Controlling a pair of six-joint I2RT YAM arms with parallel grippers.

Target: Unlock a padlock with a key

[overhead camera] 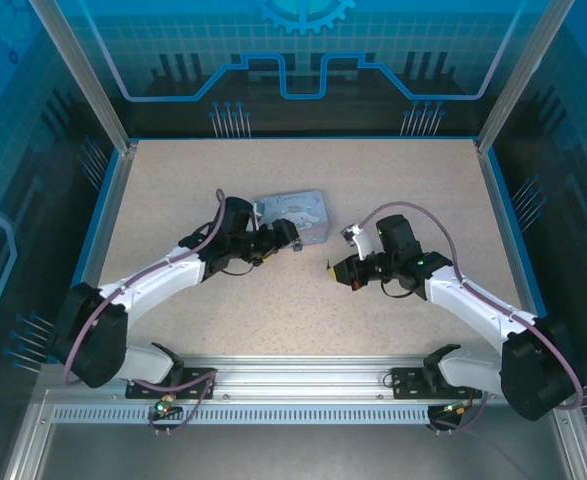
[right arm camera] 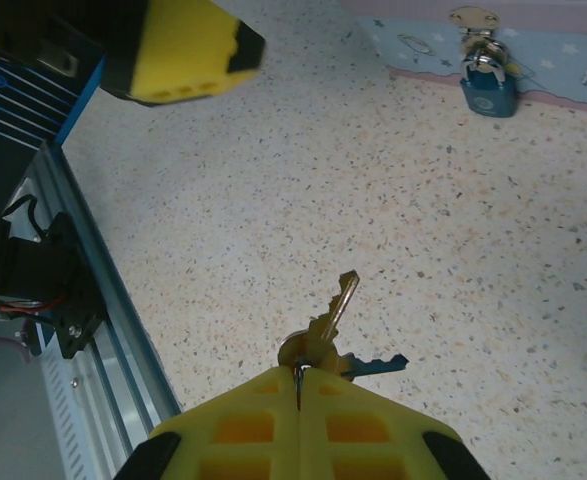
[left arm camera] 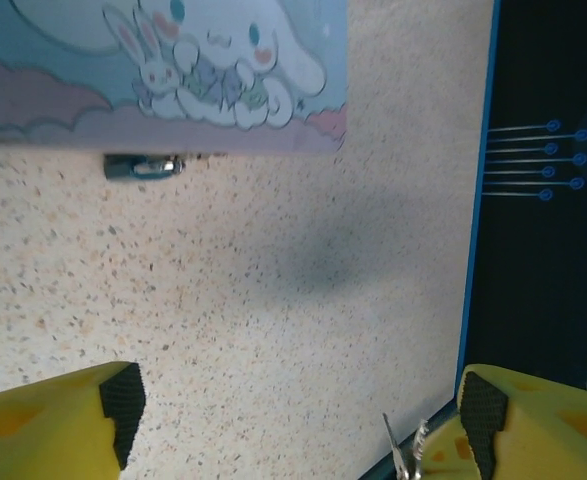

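Over the speckled table (right arm camera: pixel 493 250), right hand (right arm camera: pixel 300 383) pinches the key (right arm camera: pixel 335 308).

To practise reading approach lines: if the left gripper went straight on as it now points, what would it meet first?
Probably the key in the right gripper. The open left gripper faces it, but depth is unclear, so it might reach the tabletop first.

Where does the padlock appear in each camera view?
Right wrist: padlock upper right, at the edge of the tin.
Left wrist: upper left, just below the tin's edge.
Top external: too small to be sure; perhaps the dark speck at the tin's near edge.
Shared landmark: the cartoon tin.
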